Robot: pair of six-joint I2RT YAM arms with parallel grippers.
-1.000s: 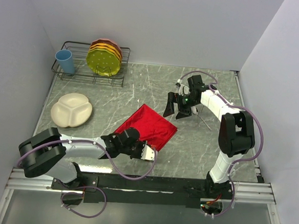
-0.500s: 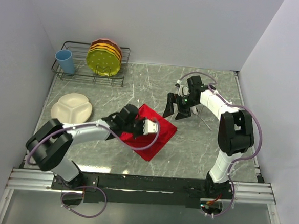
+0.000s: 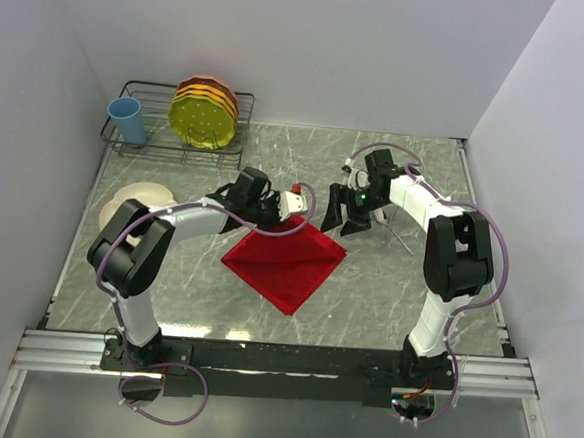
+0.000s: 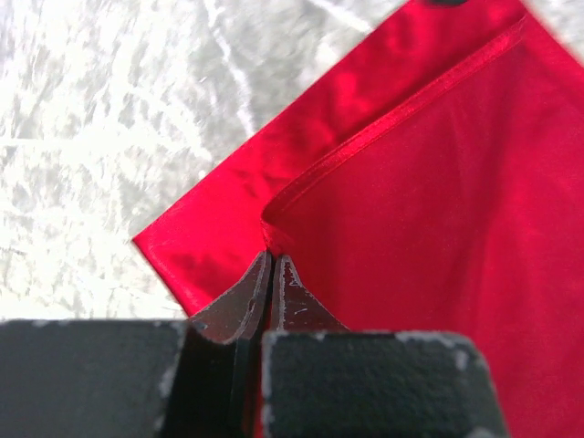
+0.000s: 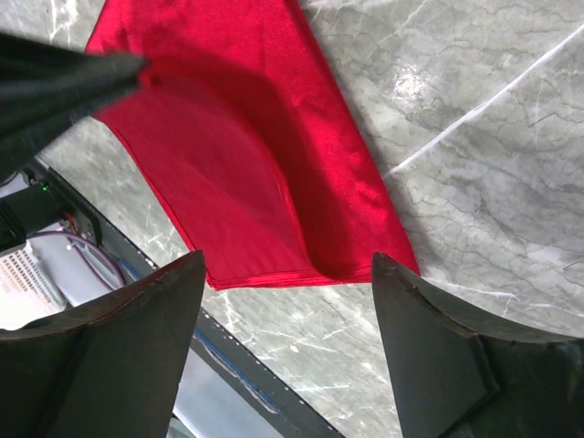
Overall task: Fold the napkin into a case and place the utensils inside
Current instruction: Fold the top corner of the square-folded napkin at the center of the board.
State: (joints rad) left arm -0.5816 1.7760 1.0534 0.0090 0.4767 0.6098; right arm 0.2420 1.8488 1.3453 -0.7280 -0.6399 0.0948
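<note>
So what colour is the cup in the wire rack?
Blue cup, clearest in the top external view.

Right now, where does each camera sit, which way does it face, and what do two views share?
Top external: above and behind the bases, facing down on the table; left gripper and right gripper show.
Left wrist: on the left wrist, facing down its shut fingers, pinching the napkin.
Right wrist: on the right wrist, facing down between open fingers.
All share the napkin.
</note>
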